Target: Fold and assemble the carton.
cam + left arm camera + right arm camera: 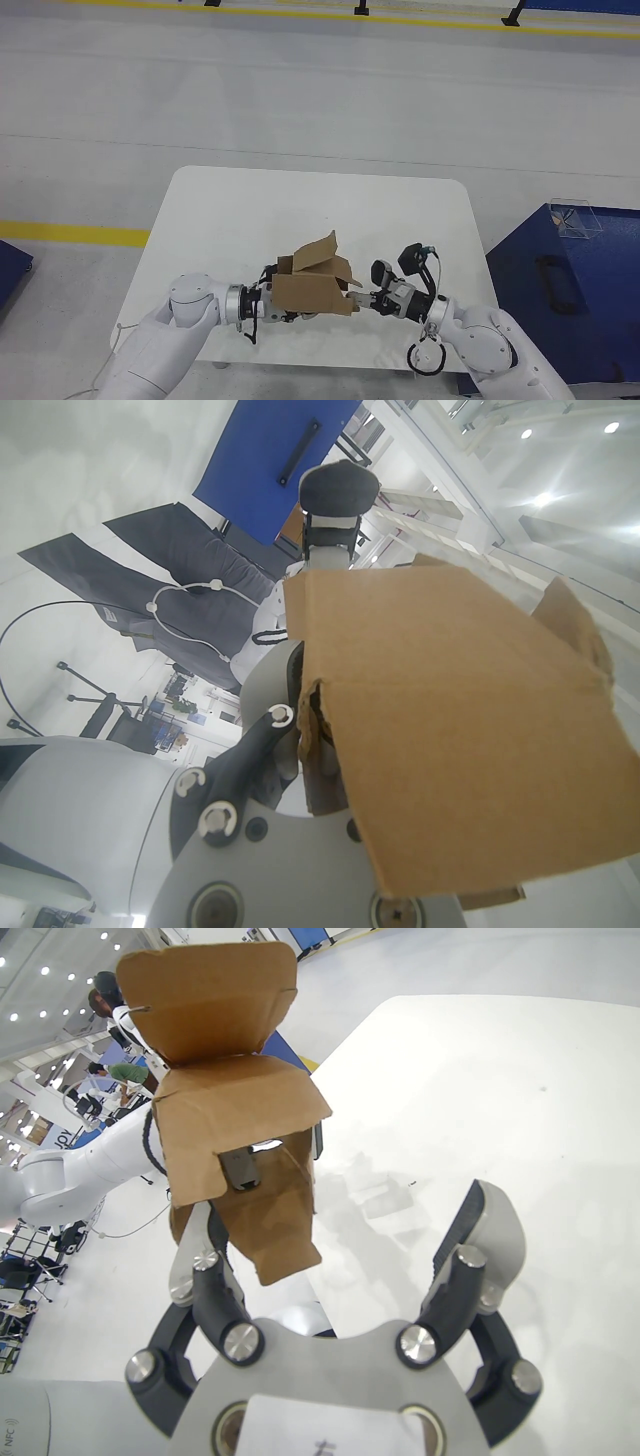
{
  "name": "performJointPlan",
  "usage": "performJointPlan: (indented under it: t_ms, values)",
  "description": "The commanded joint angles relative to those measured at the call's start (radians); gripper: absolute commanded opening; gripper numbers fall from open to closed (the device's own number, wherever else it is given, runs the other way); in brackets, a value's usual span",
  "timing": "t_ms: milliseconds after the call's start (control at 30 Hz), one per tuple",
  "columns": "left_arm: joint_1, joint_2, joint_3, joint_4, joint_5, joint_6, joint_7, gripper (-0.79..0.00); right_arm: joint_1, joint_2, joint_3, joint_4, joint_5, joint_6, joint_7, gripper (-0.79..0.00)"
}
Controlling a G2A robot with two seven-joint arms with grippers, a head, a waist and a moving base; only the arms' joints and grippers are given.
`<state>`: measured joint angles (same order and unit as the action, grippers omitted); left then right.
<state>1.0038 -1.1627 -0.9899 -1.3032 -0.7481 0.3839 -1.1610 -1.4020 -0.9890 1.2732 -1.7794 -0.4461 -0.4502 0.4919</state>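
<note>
A brown cardboard carton (312, 280) is held well above the white table (300, 200) near its front edge, partly formed, with one flap standing up and others loose. My left gripper (268, 298) is at the carton's left end and is shut on its torn edge (312, 720); the carton wall (450, 710) hides the fingertips. My right gripper (362, 297) is at the carton's right end and is open (340, 1228). A hanging flap (280, 1228) lies against one finger (197, 1238), while the other finger (492, 1223) stands free over the table.
A blue cabinet (570, 290) stands right of the table with a clear box (572, 215) on top. The table's front edge runs just below both grippers. Bare table surface lies behind the carton and to both sides.
</note>
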Motion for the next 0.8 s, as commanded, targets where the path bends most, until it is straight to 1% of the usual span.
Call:
performJointPlan:
  t_ms: [0,67,233,367,500,767]
  values:
    - [0.002,0.001,0.001,-0.007,0.005,-0.005,-0.006,-0.785,0.0,0.0,0.002,0.008,-0.013,0.012,-0.002,0.0]
    - [0.005,0.002,0.001,-0.017,0.007,-0.01,-0.012,-0.785,0.005,-0.002,-0.001,0.018,-0.028,0.03,-0.007,0.0]
    - [0.009,0.005,0.004,-0.033,0.019,-0.02,-0.025,-0.785,0.03,-0.008,-0.017,0.061,-0.008,0.048,-0.008,0.0]
    - [0.015,0.008,0.005,-0.053,0.025,-0.04,-0.049,-0.785,0.052,-0.013,-0.034,0.097,-0.005,0.051,-0.006,0.0]
    - [0.028,0.013,0.007,-0.078,0.048,-0.079,-0.085,-0.785,0.075,-0.02,-0.059,0.135,-0.005,0.049,-0.015,0.0]
    - [0.037,0.015,0.009,-0.088,0.053,-0.082,-0.068,-0.785,0.087,-0.028,-0.068,0.167,0.024,0.021,-0.04,0.0]
